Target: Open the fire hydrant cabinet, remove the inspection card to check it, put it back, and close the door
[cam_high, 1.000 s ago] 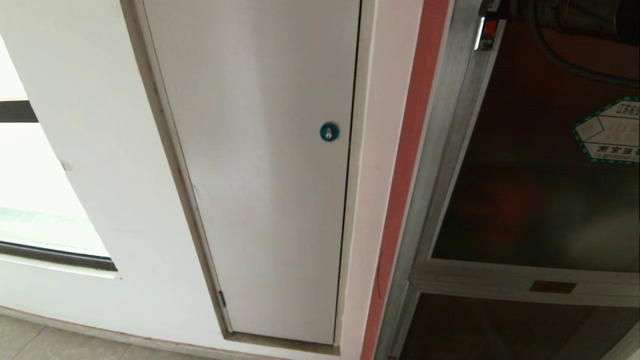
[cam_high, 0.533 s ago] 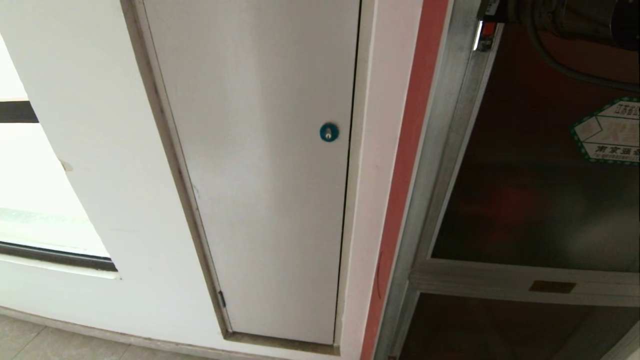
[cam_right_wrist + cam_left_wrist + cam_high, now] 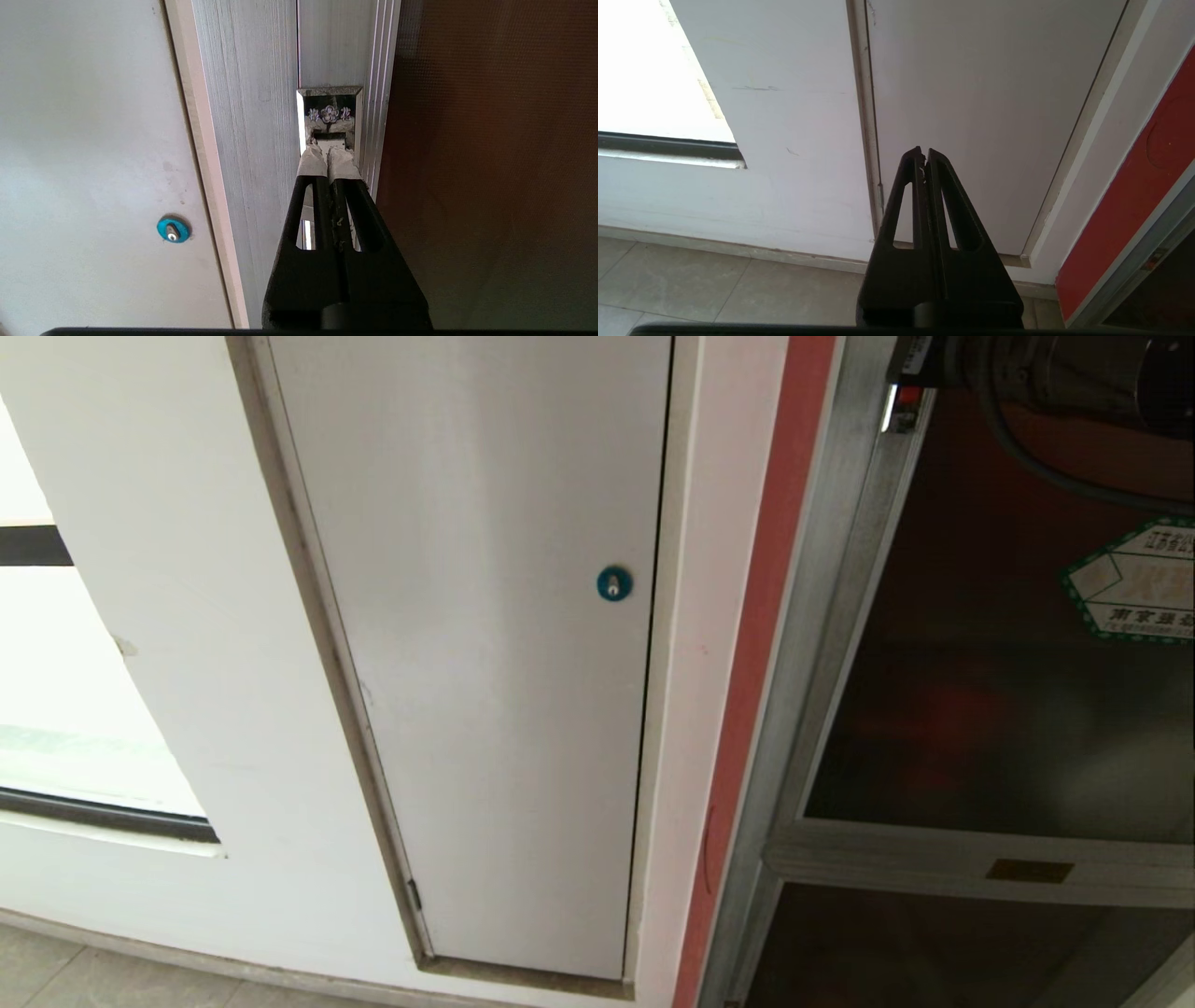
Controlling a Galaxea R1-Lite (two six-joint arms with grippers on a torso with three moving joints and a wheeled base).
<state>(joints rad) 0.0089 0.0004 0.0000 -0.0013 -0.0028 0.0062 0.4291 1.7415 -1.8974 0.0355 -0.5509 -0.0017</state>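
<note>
Right claw (image 3: 329, 151) is up at the latch (image 3: 330, 116) on the silver frame of the door (image 3: 990, 691), its taped tips pressed together and tucked into the latch recess, gripping nothing that can be made out. In the head view that arm only shows as a dark body and cable at the upper right corner of the frame, over the dark glass. The fire hydrant cabinet (image 3: 831, 644) fills the right side of the frame, its door sitting flush in the brushed frame, the green-bordered sticker (image 3: 1134, 583) at the right edge and a small brass plate (image 3: 1030, 871) on the rail lower right. Centre frame is the plain white door (image 3: 485, 663) with its blue round lock (image 3: 614, 582). Left claw (image 3: 923, 156) hangs low before that white door, fingers closed flat together, empty.
</note>
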